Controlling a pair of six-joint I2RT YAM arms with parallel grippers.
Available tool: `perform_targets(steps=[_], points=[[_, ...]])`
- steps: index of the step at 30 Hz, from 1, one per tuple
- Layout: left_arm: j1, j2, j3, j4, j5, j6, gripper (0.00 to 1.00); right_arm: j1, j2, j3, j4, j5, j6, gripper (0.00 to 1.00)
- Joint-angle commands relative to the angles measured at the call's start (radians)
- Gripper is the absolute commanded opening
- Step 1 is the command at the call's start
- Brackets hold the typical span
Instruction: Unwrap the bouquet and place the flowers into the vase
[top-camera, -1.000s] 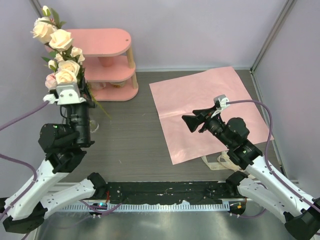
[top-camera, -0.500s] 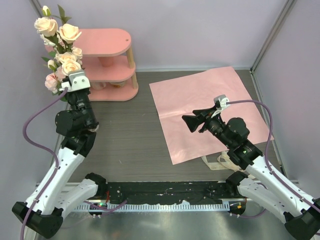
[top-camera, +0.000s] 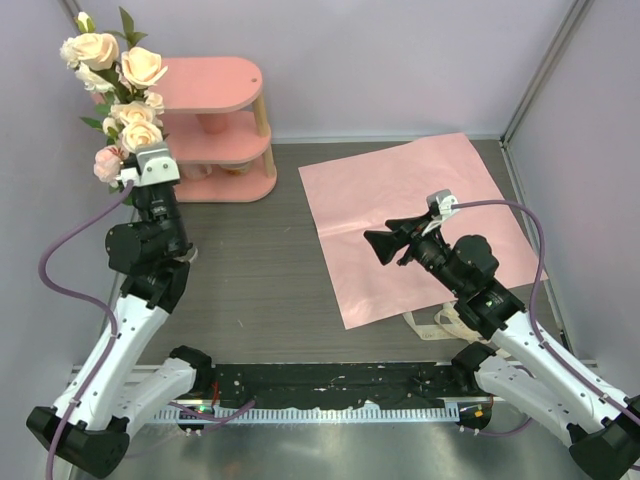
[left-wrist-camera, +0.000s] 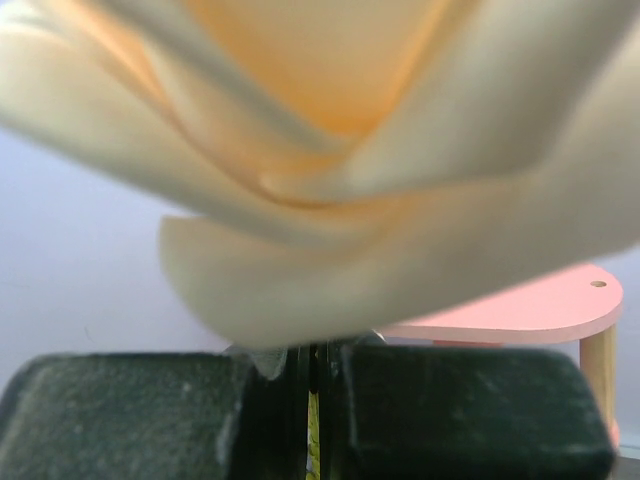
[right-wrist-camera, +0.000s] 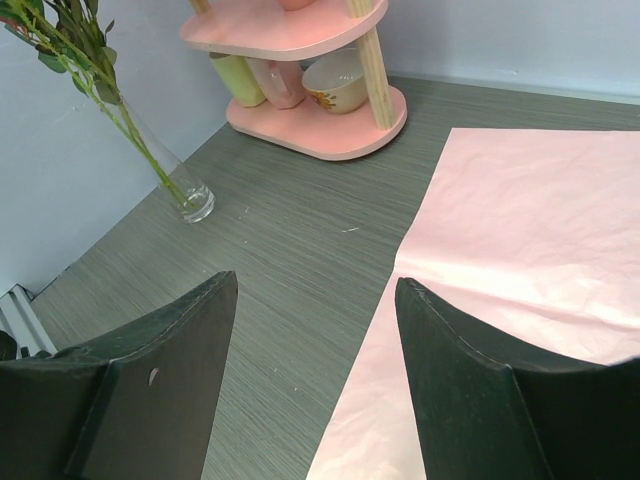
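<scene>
The flowers (top-camera: 118, 85), cream and pale pink roses on thin green stems, stand high at the back left. A blurred cream rose (left-wrist-camera: 330, 170) fills the left wrist view. My left gripper (left-wrist-camera: 312, 400) is shut on the stems, and a green sliver shows between its jaws. In the right wrist view the stems (right-wrist-camera: 120, 115) slant down into the vase (right-wrist-camera: 192, 203), a small clear glass cylinder on the table. My left arm hides the vase in the top view. My right gripper (top-camera: 385, 243) (right-wrist-camera: 315, 285) hangs open and empty over the left edge of the flat pink wrapping paper (top-camera: 420, 220).
A pink three-tier shelf (top-camera: 215, 85) stands at the back left, right of the flowers, with cups and a bowl (right-wrist-camera: 335, 78) on its lowest tier. A cream ribbon (top-camera: 440, 322) lies by the paper's near edge. Lilac walls close in left, back and right.
My left arm has stretched out and carried the flowers back toward the back-left corner. The right arm has not moved.
</scene>
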Motion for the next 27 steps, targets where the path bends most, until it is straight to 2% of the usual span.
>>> perform_targets(steps=[1, 21, 27], points=[[0.012, -0.026, -0.012, 0.042, 0.054, 0.013, 0.0, 0.002, 0.004, 0.019, 0.027, -0.001, -0.011, 0.7], [0.012, -0.1, -0.047, -0.119, 0.129, 0.039, 0.0, 0.002, 0.01, 0.013, 0.031, -0.009, 0.002, 0.7], [0.012, -0.097, -0.038, -0.106, 0.14, 0.052, 0.0, 0.002, 0.008, 0.011, 0.033, -0.011, 0.005, 0.7]])
